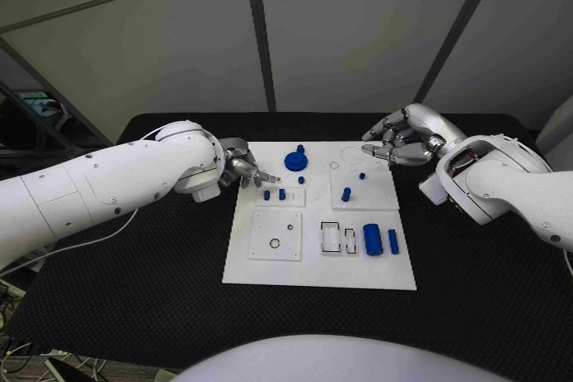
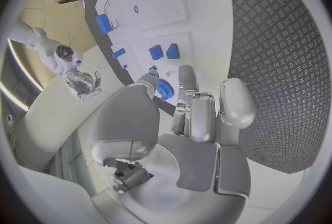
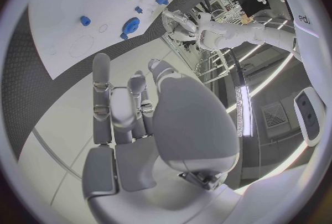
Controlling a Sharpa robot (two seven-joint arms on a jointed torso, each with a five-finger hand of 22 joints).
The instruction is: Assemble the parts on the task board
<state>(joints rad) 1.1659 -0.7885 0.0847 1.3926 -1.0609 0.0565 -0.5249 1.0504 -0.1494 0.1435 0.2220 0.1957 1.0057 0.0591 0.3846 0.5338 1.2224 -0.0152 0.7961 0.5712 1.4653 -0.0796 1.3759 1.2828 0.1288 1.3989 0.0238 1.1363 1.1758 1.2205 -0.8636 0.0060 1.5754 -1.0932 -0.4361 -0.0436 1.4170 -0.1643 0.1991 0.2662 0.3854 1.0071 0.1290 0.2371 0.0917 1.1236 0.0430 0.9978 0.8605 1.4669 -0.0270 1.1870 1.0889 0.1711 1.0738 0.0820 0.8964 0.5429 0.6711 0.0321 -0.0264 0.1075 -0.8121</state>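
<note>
Head view shows the black table [image 1: 132, 316] carrying the white task board [image 1: 320, 270] at its middle, with a robot hand at each far corner of the board. The left robot hand [image 1: 243, 171] hovers just off the board's far left edge, fingers apart and grasping nothing; the left wrist view confirms bare fingertips [image 2: 187, 77] over the board. The right robot hand [image 1: 404, 139] hangs above the far right corner, fingers loosely spread, also released and empty.

Among the parts, the round blue knob [image 1: 295, 160] stands at the far middle of the board. The blue cylinder [image 1: 372, 239] lies near the right side, with a slimmer blue bar [image 1: 393, 241] just beside it. A blue peg [image 1: 346, 195] stands right of centre, and two small blue pegs [image 1: 273, 195] stand on the left.

These pieces look like light, rigid plastic, probably smooth and apt to slip or roll. The cylinder is best pinched across its middle, from its long sides.
</note>
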